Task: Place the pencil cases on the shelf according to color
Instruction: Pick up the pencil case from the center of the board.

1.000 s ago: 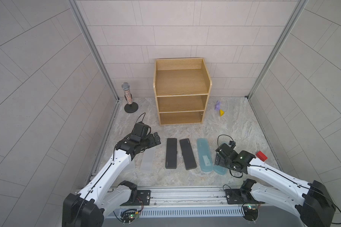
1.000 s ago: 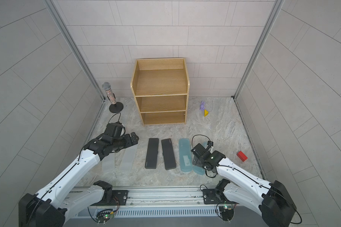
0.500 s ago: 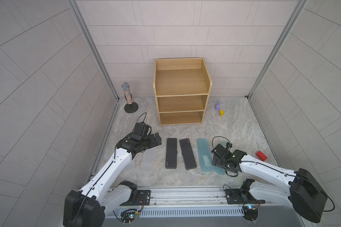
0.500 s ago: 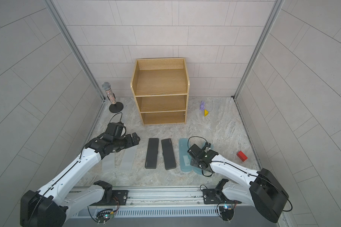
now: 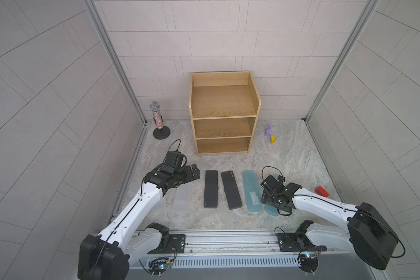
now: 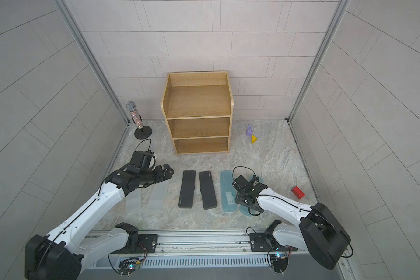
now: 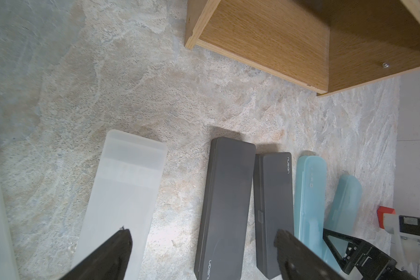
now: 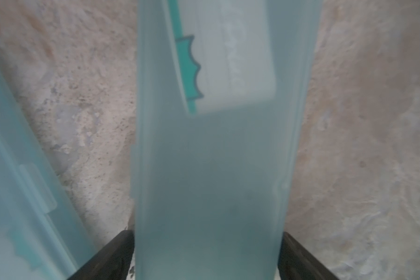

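All six pencil cases [image 5: 211, 189] were lying in a row on the bench [image 5: 289, 150], lower middle of the frame, none on the shelf [image 5: 224, 101] up at the center. Left jaws hung spread wide by the frosted case [image 5: 182, 197], gripping nothing. Right jaws straddled the rightmost light-blue case [image 8: 209, 157], tips right at its long edges; couldn't tell if they were actually squeezing.

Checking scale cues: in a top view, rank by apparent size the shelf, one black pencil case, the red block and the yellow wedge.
shelf
black pencil case
red block
yellow wedge
The wedge lies farther from the camera, so the last two are unsure.
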Controlling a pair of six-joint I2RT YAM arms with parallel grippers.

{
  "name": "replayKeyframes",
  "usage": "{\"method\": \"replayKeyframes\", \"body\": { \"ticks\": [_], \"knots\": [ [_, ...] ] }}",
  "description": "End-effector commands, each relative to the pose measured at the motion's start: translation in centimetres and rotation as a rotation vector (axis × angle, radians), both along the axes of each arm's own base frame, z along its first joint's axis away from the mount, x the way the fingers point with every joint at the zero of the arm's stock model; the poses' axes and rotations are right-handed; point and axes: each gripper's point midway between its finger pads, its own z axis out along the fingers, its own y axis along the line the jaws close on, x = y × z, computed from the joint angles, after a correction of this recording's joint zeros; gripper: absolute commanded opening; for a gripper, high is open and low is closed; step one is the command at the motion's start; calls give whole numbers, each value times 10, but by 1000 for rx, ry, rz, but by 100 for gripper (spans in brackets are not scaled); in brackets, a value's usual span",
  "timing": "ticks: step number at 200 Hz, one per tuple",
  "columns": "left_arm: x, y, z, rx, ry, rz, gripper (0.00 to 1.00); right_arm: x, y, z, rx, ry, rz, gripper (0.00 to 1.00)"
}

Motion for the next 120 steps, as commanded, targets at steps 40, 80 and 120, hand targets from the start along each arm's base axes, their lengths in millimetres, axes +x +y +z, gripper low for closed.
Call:
{"method": "replayKeyframes", "body": {
  "ticks": [40,80,120],
  "knots": [
    [4,-5,11,-10,-33,-20,100,-30,6,-24,-12,97,20,90],
    [4,-7,12,-22,-37,-28,100,-35,-1,-26,-49,101,10,88],
    [4,-10,12,-36,-36,-36,100,-37,-7,-19,-56,86,-1,82]
  ]
}}
